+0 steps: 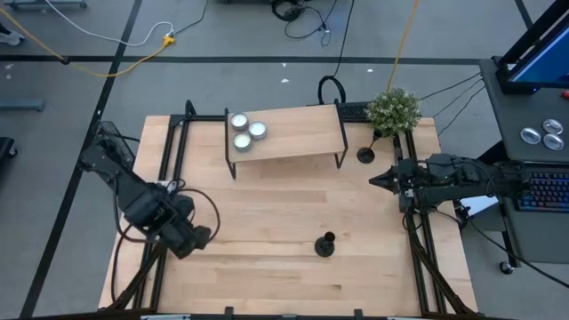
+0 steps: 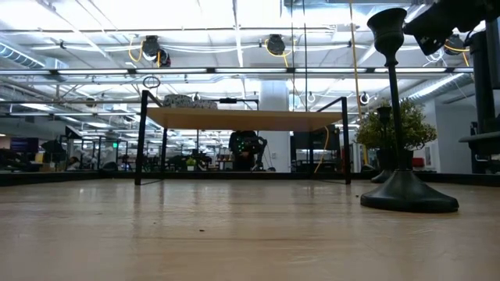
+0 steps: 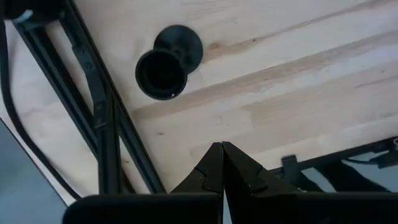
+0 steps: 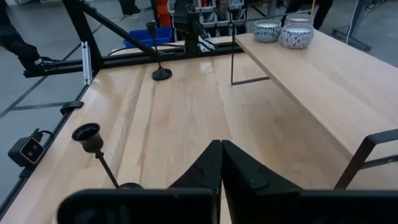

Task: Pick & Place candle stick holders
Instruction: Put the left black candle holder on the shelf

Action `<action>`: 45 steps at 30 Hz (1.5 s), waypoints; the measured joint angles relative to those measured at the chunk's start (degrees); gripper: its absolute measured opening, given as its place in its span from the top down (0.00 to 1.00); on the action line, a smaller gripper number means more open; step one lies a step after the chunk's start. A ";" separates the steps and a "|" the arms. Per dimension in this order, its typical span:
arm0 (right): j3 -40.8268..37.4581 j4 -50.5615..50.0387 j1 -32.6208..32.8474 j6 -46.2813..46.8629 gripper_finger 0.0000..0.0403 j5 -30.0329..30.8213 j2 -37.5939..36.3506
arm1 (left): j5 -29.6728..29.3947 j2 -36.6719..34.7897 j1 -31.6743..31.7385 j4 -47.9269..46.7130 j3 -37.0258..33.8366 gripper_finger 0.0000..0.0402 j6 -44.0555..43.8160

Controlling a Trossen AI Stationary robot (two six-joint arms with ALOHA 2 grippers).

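Our left pincer (image 1: 203, 236) hangs over the bench's (image 1: 267, 200) front-left corner, fingers pressed together, holding nothing. A candle stick holder (image 3: 169, 62) stands just ahead of it, stem upright, seen cup-up in the left wrist view; in the high view the arm hides it. Our right pincer (image 1: 374, 180) sits at the right edge, fingers together too, empty. A second holder (image 1: 365, 155) stands just behind it by the potted plant (image 1: 393, 110); a third holder (image 1: 325, 244) is at front centre, roughly between both arms. All stems vertical, so we judge a sideways grip on the stem. We judge the left arm nearest its holder. Raised shelf (image 1: 293, 135) carries three tealights (image 1: 247, 132). The low view cuts off the left pincer.
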 joint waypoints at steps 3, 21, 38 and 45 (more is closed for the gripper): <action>-0.02 0.05 0.00 0.26 1.00 -0.02 0.00 | -0.02 0.02 -1.41 0.03 -0.19 1.00 -3.48; -0.02 0.03 0.00 -0.14 1.00 -0.04 0.00 | -8.02 0.02 -4.47 0.01 -0.19 0.95 -3.55; -0.02 0.02 0.02 0.24 1.00 -1.49 0.00 | -3.88 0.04 -4.28 -0.01 -8.10 0.59 -5.09; -0.02 0.01 0.02 1.31 1.00 -1.49 0.00 | -2.82 0.04 -2.70 0.09 -8.08 0.56 -3.77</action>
